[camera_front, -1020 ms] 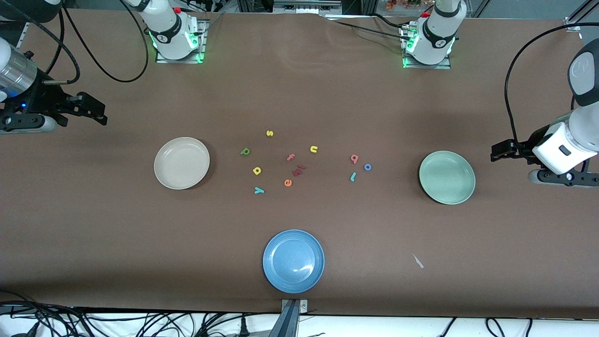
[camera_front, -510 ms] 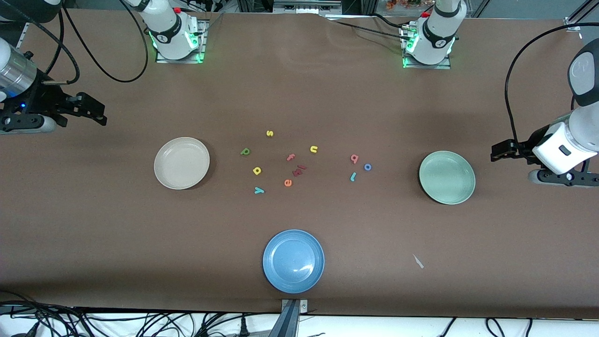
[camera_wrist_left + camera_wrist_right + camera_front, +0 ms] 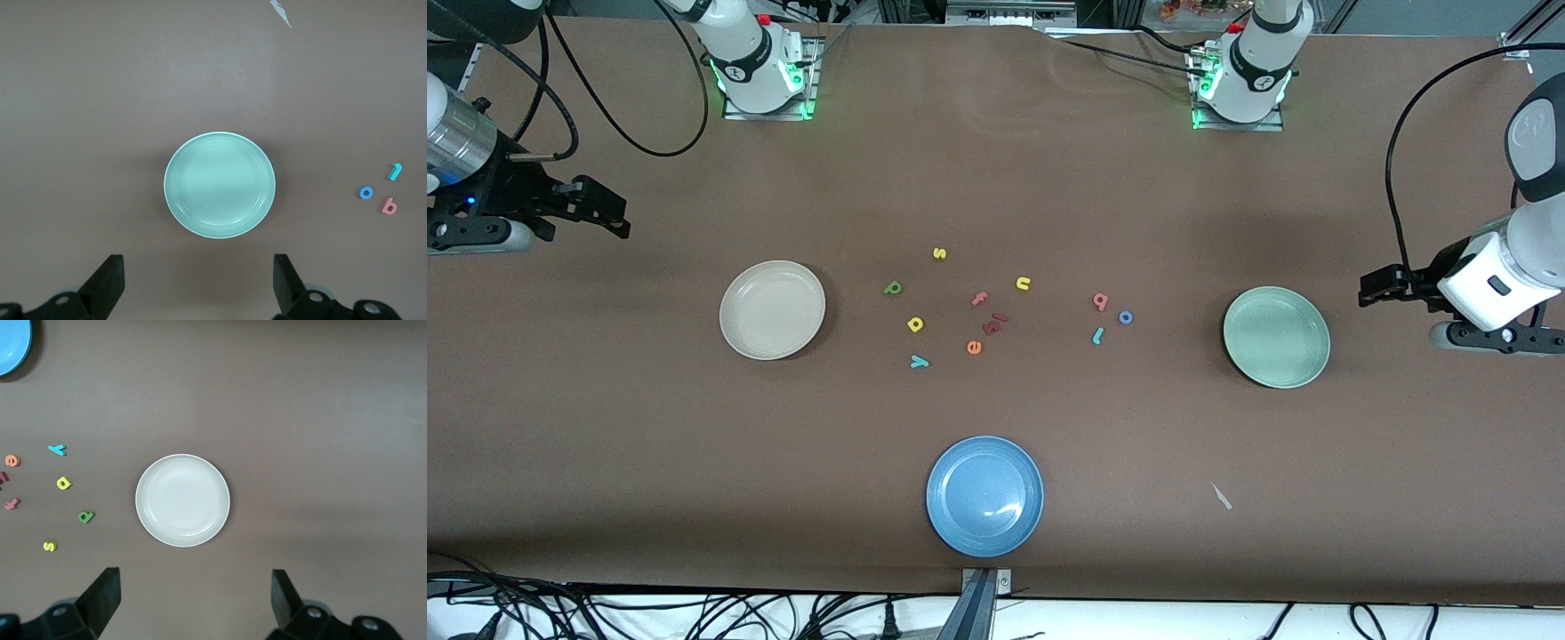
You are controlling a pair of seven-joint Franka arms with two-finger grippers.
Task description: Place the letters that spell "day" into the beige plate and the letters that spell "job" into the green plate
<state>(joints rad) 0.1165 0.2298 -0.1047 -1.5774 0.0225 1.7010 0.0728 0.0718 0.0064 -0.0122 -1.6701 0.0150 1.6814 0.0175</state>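
Note:
The beige plate lies empty toward the right arm's end, the green plate empty toward the left arm's end. Between them on the cloth lie the green d, yellow a and teal y. Closer to the green plate lie the salmon b, blue o and teal j. My right gripper hangs open beside the beige plate. My left gripper hangs open beside the green plate. Both are empty.
A blue plate sits near the front edge. Other letters lie among the task's: yellow s, yellow u, red f, dark red k, orange e. A white scrap lies nearer the front camera than the green plate.

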